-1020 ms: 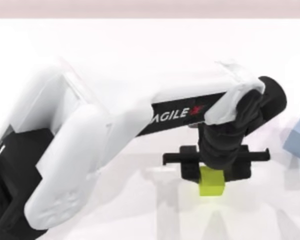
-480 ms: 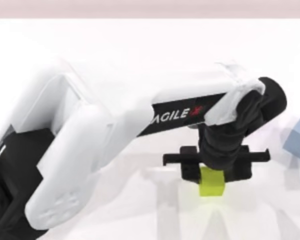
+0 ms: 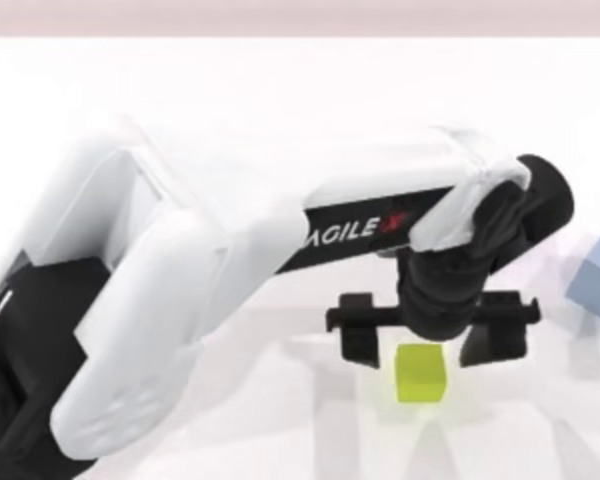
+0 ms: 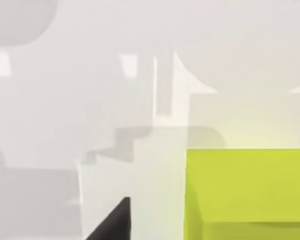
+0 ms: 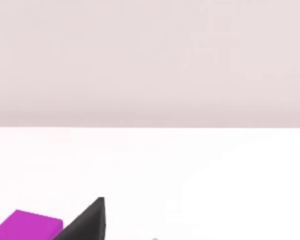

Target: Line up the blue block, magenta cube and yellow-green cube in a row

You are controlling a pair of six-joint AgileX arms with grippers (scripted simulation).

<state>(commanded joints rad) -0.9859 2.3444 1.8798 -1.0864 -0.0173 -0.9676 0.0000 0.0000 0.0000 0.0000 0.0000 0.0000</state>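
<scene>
Table (image 3: 280, 90): white, glossy surface (soft grey shadows pooled beneath the left gripper (image 3: 421, 345)). Wall (image 3: 300, 15): pale pink, plain, beyond the far edge.

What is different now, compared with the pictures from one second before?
The left gripper has opened its fingers and let go of the yellow-green cube, which now sits free on the table between them. The cube shifted slightly toward the front; the left arm and the blue block at the right edge stayed where they were.
</scene>
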